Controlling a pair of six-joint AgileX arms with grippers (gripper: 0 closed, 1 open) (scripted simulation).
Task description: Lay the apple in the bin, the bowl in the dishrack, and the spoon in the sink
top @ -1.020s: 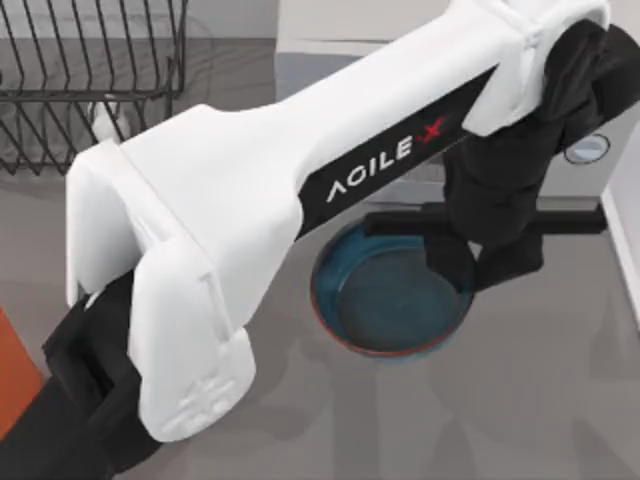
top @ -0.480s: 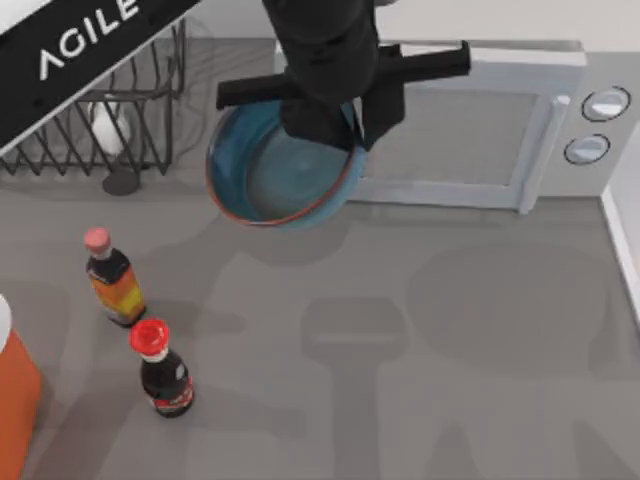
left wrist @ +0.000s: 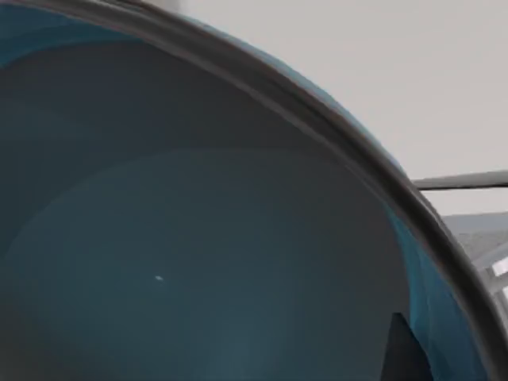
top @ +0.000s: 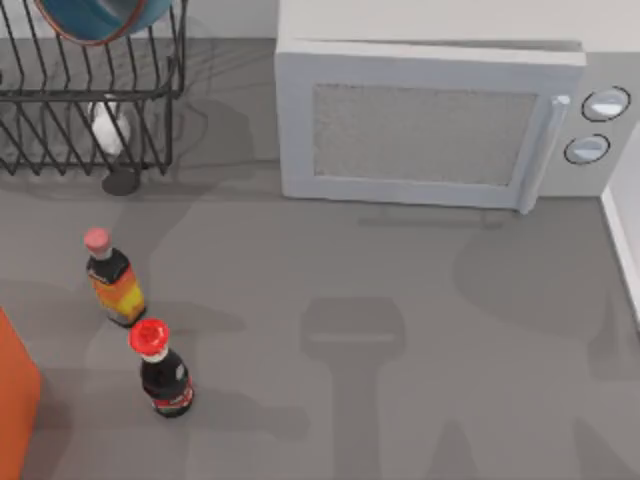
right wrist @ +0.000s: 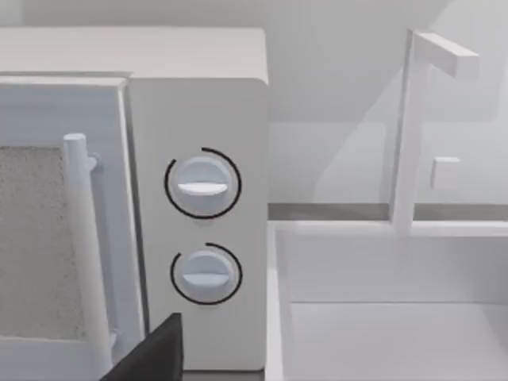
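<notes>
On a grey counter beside a microwave, the teal bowl is seen above the dishrack; rigid, likely slick, best pinched at its rim. The left gripper holds it.

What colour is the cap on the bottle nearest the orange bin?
Pink, on the orange-yellow bottle; its cap shows best in the top view.
</notes>
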